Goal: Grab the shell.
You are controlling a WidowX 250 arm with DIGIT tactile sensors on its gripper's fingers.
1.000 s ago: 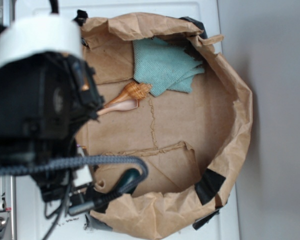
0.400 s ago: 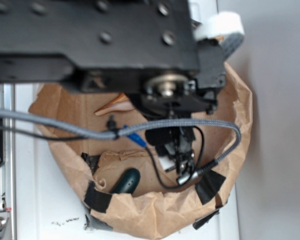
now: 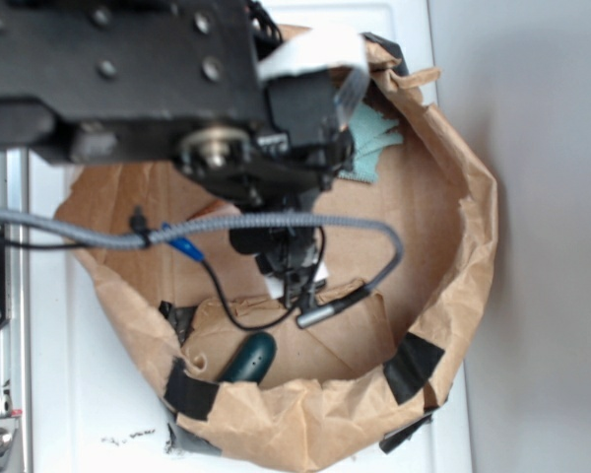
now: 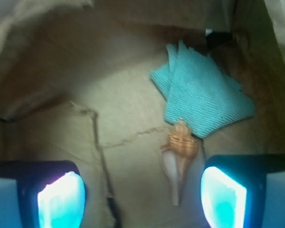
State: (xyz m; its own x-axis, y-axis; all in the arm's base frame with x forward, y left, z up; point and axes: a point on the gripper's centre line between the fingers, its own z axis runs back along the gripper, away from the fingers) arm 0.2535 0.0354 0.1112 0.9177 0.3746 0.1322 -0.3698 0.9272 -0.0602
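Approach stage; the grasp itself remains to be done. The end effector (image 4: 142, 197) hangs released, its two pads spread wide and empty, over the brown paper bag (image 4: 52, 123) laid open as a tray. The shell (image 4: 179, 156) lies flat between the pads, well toward the right pad (image 4: 223, 194) and apart from it: ribbed orange-brown spire pointing away, pale pink body tapering to a thin point toward the camera. Its spire touches the folded teal cloth (image 4: 204, 92) beyond.

Black robot arm (image 3: 128, 89) over the brown paper bag (image 3: 453, 246), teal cloth (image 3: 374, 143) partly hidden, dark green object (image 3: 248, 357) below.
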